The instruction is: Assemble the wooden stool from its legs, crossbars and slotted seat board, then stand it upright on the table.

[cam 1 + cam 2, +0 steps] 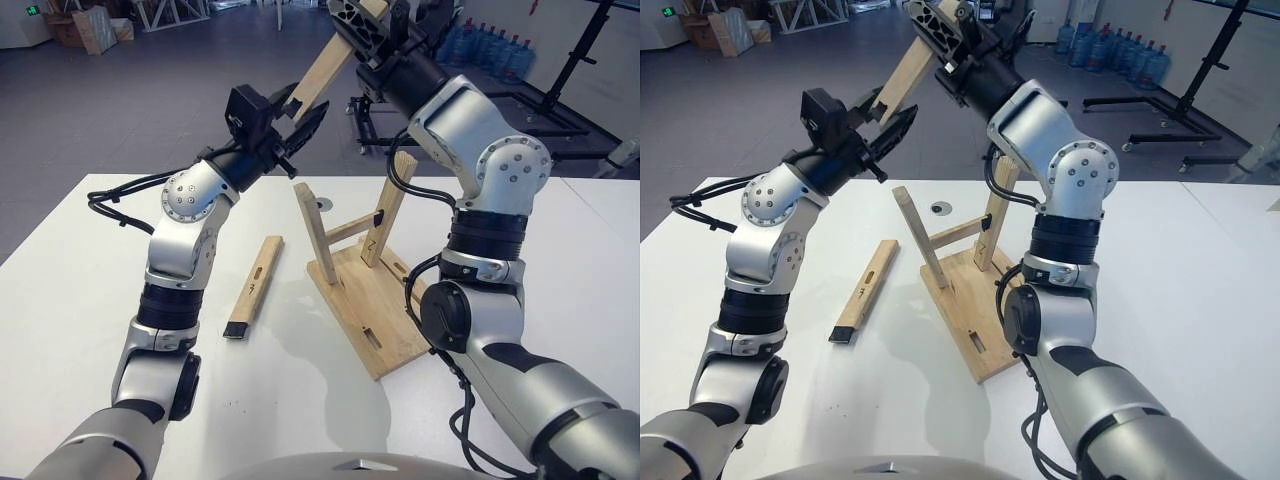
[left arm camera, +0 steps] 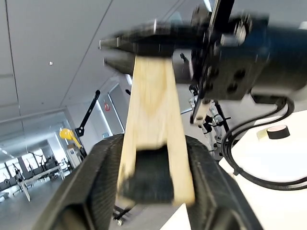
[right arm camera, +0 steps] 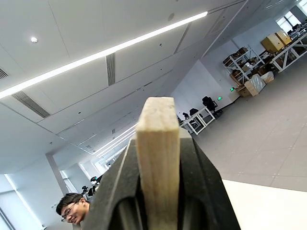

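Both arms raised, one leg (image 1: 320, 72) held between them in the air over the counter (image 1: 90, 260).
Left gripper (image 1: 308, 108) fingers opening around the leg's lower end, right gripper (image 1: 352, 28) fingers closed on its upper end. Seat board (image 1: 378, 315) lies flat on the counter with two standing legs (image 1: 316, 235) in it, joined by a crossbar (image 1: 348, 232). Spare leg (image 1: 255, 285) lies just left of the board. Small dark marks on the legs are unreadable.

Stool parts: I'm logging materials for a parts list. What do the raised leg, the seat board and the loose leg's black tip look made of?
Raised leg and seat board: pale bare wood, matte, visible grain lines; likely unvarnished. Black tip on the loose leg: dark matte cap, probably rubber or plastic; the look leaves that open.
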Tool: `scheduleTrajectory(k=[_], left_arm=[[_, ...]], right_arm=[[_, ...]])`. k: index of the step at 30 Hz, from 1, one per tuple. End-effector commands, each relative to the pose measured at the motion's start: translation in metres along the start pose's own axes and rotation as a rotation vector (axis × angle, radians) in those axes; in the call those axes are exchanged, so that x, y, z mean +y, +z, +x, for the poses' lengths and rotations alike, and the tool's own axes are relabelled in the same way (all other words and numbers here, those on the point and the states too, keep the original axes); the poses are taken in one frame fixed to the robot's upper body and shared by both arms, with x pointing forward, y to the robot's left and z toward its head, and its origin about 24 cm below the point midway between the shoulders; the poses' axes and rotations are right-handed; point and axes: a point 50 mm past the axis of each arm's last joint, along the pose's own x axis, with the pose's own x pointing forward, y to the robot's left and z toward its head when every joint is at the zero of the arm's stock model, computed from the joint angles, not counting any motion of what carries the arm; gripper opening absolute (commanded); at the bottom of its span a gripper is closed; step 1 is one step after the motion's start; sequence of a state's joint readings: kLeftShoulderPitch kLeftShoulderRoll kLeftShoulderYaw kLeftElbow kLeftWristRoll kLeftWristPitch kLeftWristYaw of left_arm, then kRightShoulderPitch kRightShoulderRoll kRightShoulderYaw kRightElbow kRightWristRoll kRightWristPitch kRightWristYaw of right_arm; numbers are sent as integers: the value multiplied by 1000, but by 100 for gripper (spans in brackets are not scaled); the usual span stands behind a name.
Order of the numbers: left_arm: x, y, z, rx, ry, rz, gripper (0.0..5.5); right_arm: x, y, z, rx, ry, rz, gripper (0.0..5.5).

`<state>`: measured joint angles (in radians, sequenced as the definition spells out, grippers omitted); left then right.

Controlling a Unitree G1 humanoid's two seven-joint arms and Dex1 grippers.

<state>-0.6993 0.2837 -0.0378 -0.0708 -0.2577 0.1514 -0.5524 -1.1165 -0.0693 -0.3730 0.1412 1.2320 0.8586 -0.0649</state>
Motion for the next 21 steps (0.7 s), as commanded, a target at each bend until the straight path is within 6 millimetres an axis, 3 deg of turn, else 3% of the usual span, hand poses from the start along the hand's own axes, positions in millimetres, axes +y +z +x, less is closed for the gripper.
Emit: scheduleTrajectory(k=[1,3,6,9,11,13,16,19,21], left_arm=[[-2,-7,-4,54,-17,6,260],[1,0,-8,35,-3,-3,284],[13,38,-13,-83,31,-61,322],[27,82,-14,-238,98,-202,373],[42,98,-22,-315,188,-324,405],[62,91,-39,-309,329,-403,435],[78,64,-63,-231,494,-481,447],[78,34,-77,-128,554,-496,447],[75,12,-84,-64,569,-521,447]], right_arm=[[-4,11,-4,-64,-24,-15,39],[-4,22,-7,-112,-33,-34,39],[3,69,-23,-256,-51,-161,39],[20,142,-74,-400,-145,-402,39],[15,162,-110,-384,-265,-523,39],[-16,149,-138,-267,-413,-567,39],[-67,111,-171,-105,-538,-549,39],[-109,72,-192,-35,-589,-476,39],[-137,42,-193,1,-583,-445,39]])
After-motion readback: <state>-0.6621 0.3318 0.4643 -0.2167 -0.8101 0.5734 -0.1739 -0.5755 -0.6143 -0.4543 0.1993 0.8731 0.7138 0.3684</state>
